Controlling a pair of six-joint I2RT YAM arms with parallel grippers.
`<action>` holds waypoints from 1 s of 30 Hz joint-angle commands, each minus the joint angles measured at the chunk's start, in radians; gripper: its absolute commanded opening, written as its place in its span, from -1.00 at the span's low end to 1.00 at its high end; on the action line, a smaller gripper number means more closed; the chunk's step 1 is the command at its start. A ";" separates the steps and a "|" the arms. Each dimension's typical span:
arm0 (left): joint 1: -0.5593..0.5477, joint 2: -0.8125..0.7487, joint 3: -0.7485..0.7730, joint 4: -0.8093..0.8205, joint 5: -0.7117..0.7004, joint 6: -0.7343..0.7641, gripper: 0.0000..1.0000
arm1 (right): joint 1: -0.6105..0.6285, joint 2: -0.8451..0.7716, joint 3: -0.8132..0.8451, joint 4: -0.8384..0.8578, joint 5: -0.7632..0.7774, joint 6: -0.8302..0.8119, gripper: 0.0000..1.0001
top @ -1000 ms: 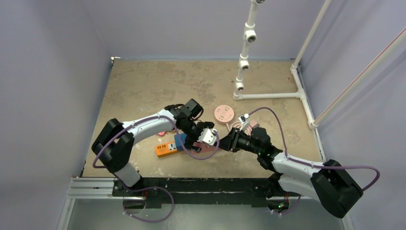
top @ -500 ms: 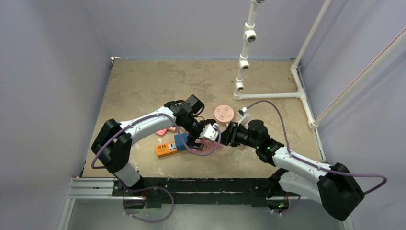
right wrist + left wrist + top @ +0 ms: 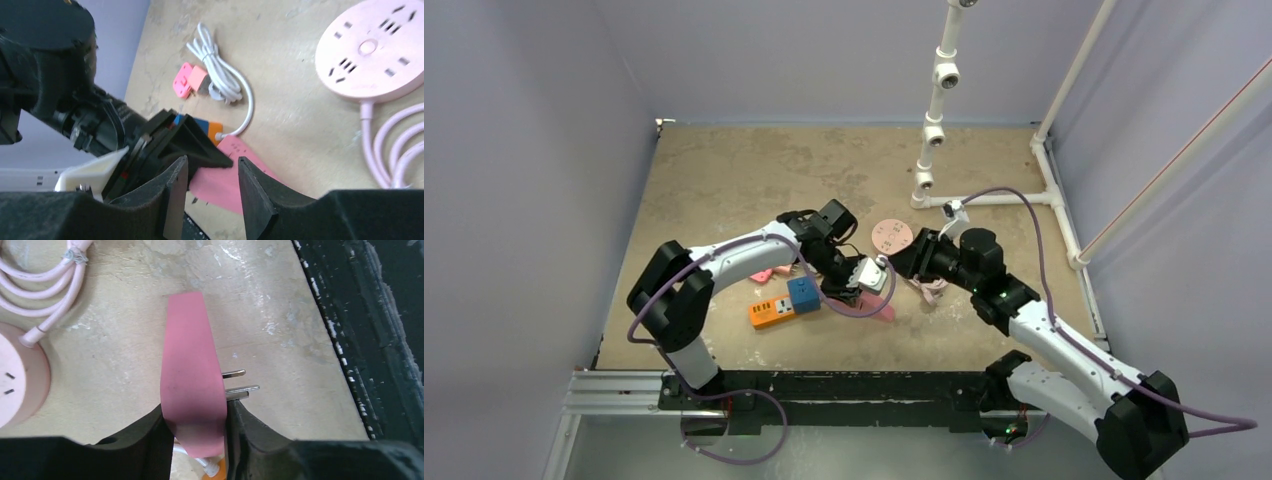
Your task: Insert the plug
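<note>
My left gripper (image 3: 197, 407) is shut on the pink plug (image 3: 192, 375), whose metal prongs (image 3: 240, 388) stick out sideways just past one finger. From above, the left gripper (image 3: 862, 284) holds the plug (image 3: 883, 308) low over the table, right of the orange power strip (image 3: 770, 313). The round pink socket (image 3: 891, 237) lies just beyond. My right gripper (image 3: 904, 262) hangs a short way off, open, nothing between its fingers. In its own view the right gripper (image 3: 212, 185) looks down at the plug (image 3: 235, 182) and the left gripper's fingers (image 3: 195, 145).
A blue adapter (image 3: 802, 293) sits in the orange strip. A small pink and orange plug (image 3: 190, 80) with a coiled white cable (image 3: 220, 75) lies behind it. The round socket's pink cable (image 3: 929, 288) is bunched under the right arm. A white pipe frame (image 3: 984, 198) stands at the back right.
The left jaws have closed on the pink plug. The right arm has pulled back, away and to the right, from the left gripper.
</note>
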 commanded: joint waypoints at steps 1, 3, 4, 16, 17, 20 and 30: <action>-0.007 0.022 0.107 -0.200 0.103 0.150 -0.73 | -0.038 0.008 0.099 -0.069 0.031 -0.073 -0.08; -0.007 0.024 0.171 -0.344 0.151 0.293 -0.89 | -0.046 0.016 0.112 -0.074 0.019 -0.078 -0.02; -0.007 0.022 0.205 -0.410 0.174 0.366 -0.96 | -0.049 0.017 0.112 -0.066 0.001 -0.077 0.02; -0.011 -0.328 0.121 -0.337 0.064 1.179 -1.00 | -0.056 0.015 -0.026 0.241 -0.421 -0.004 0.51; -0.009 -0.374 0.054 -0.234 0.048 1.220 -1.00 | -0.055 0.008 -0.032 0.263 -0.446 0.009 0.51; -0.007 -0.483 -0.094 0.029 0.057 1.248 -1.00 | -0.055 -0.021 -0.051 0.304 -0.481 0.043 0.53; -0.007 -0.602 -0.192 0.257 0.109 1.362 -1.00 | -0.057 -0.096 -0.206 0.562 -0.598 0.219 0.62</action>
